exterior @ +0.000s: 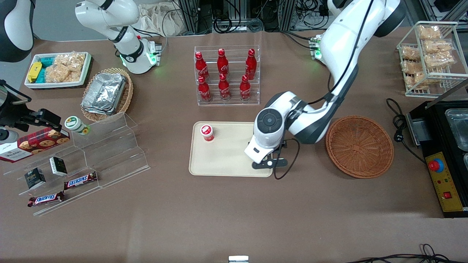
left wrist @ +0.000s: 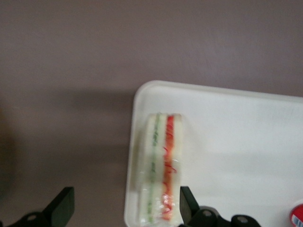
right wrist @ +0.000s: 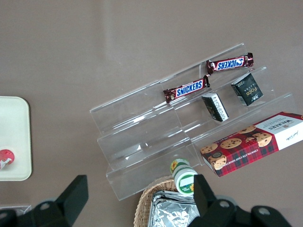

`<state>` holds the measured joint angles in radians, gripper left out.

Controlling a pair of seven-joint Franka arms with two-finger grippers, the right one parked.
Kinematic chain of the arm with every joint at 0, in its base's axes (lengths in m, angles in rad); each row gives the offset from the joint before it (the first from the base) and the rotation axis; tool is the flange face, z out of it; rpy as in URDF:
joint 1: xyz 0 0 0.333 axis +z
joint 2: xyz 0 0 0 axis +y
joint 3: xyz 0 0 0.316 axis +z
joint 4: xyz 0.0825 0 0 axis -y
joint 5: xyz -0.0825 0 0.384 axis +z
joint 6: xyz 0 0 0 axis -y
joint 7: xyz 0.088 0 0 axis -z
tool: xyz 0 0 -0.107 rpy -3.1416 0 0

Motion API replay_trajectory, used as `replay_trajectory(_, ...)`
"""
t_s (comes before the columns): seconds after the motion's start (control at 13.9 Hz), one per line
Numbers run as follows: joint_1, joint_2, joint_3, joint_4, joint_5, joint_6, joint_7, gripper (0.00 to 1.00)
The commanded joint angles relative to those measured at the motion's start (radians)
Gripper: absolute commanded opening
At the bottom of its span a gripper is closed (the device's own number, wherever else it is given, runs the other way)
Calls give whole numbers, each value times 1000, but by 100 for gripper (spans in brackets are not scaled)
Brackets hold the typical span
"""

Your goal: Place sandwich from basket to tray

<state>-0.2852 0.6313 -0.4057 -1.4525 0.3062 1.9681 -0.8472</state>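
Observation:
The sandwich [left wrist: 161, 165], a clear-wrapped wedge of white bread with green and red filling lines, lies on the beige tray [left wrist: 236, 137] along its rim, near a rounded corner. My left gripper [left wrist: 125, 208] hangs over it, open, with one finger [left wrist: 188, 203] close beside the red-filling side and the other well clear over the brown table. In the front view the gripper [exterior: 268, 163] is above the tray [exterior: 226, 153] corner nearest the reddish-brown basket [exterior: 360, 146], and the arm hides the sandwich. The basket holds nothing.
A small red-capped bottle [exterior: 207, 132] stands on the tray. A clear rack of red cola bottles [exterior: 223, 75] stands farther from the front camera than the tray. A black appliance [exterior: 444, 146] and its cable lie toward the working arm's end; clear snack steps [exterior: 84, 160] toward the parked arm's.

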Motion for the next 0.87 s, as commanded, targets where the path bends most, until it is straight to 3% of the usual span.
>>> replay_trajectory(0.0,37,-132,-4,-35,7,-60,-1,100)
replay_trajectory(0.14,89,-194,-5,-35,-27,-99,60,100)
replay_trajectory(0.43,240,-324,14,-57,-198,-147,362,100)
replay_trajectory(0.72,251,-499,244,-173,-344,-173,643,100)
replay_trajectory(0.79,251,-508,298,-169,-352,-216,686,100)
